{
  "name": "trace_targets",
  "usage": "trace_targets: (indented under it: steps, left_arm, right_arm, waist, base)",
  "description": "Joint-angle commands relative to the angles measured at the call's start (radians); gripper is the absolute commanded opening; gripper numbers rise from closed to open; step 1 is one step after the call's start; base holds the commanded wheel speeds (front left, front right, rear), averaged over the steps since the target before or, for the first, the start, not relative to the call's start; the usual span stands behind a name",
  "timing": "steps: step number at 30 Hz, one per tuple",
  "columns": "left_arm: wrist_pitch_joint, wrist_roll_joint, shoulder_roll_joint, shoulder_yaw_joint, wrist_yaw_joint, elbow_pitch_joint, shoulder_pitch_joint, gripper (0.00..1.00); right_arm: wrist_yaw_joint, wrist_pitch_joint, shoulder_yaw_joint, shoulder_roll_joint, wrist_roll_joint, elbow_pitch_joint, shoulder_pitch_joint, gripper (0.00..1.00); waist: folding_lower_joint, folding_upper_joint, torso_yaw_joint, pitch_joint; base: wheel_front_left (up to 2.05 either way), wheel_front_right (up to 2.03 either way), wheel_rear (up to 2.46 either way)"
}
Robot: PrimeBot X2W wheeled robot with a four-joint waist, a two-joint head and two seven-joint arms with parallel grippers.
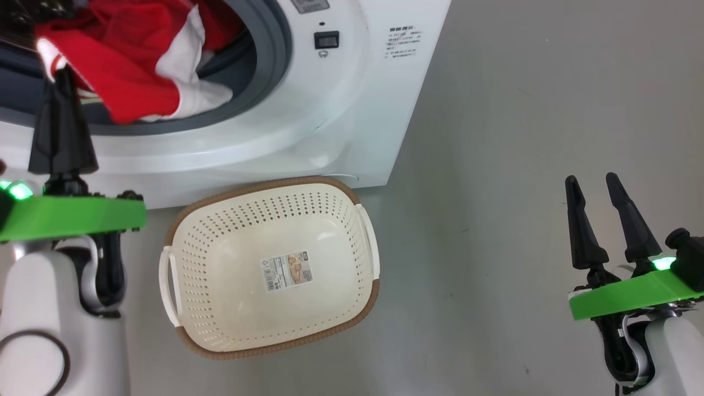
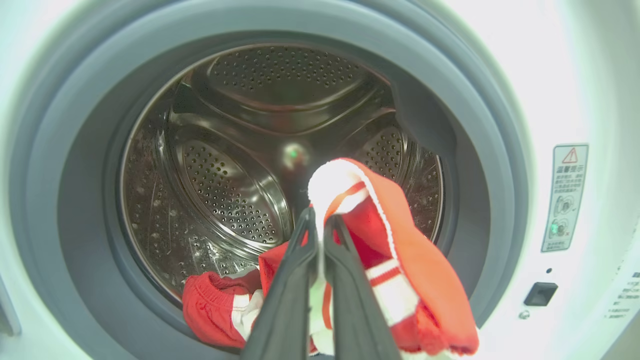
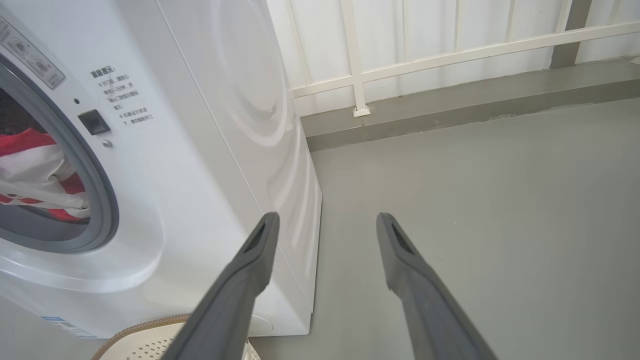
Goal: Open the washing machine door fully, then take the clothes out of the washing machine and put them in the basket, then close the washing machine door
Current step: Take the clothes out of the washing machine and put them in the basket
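A smooth grey floor (image 1: 522, 137) covers the right half and bottom of the head view. The white washing machine (image 1: 352, 110) stands on it at the upper left. The cream basket (image 1: 220, 247) sits on the floor at lower centre, its brown rim just beside the machine's base and a paper label on its bottom. In the right wrist view, the floor meets a low grey kerb (image 3: 450, 112) near the top, below a white railing (image 3: 352, 50).
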Motion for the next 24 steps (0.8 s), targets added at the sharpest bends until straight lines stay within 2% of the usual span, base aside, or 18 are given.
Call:
trace_targets:
  steps: [1,9,15,18,24]
  left_arm:
    - [-0.012,-0.001,0.021,0.03,-0.005,-0.051,0.023,0.0]
    - [-0.012,-0.022,0.013,0.023,-0.005,-0.254,0.103,0.0]
    - [-0.012,-0.052,0.013,-0.013,0.024,-0.369,0.154,0.0]
    - [-0.012,-0.054,0.013,-0.04,0.038,-0.368,0.178,0.0]
    - [-0.012,-0.09,0.013,-0.078,0.055,-0.266,0.212,0.0]
  right_arm:
    - [0.007,-0.006,0.019,-0.018,-0.01,-0.022,0.015,1.0]
    - [0.007,-0.006,0.022,-0.019,-0.009,-0.019,0.014,1.0]
    - [0.007,-0.006,0.021,-0.021,-0.008,-0.021,0.015,1.0]
    - [0.007,-0.006,0.021,-0.021,-0.008,-0.021,0.016,1.0]
    - [0.007,-0.006,0.028,-0.02,-0.007,-0.021,0.013,1.0]
  waist:
    - [0.0,0.0,0.003,-0.002]
    - [0.0,0.0,0.004,-0.004]
    - [0.0,0.0,0.002,-0.001]
    - [0.0,0.0,0.001,0.002]
    - [0.0,0.0,-0.005,0.006]
  base:
    - [0.0,0.0,0.0]
    - [0.0,0.0,0.0]
    - [0.0,0.0,0.0]
    - [0.0,0.0,0.0]
    - [0.0,0.0,0.0]
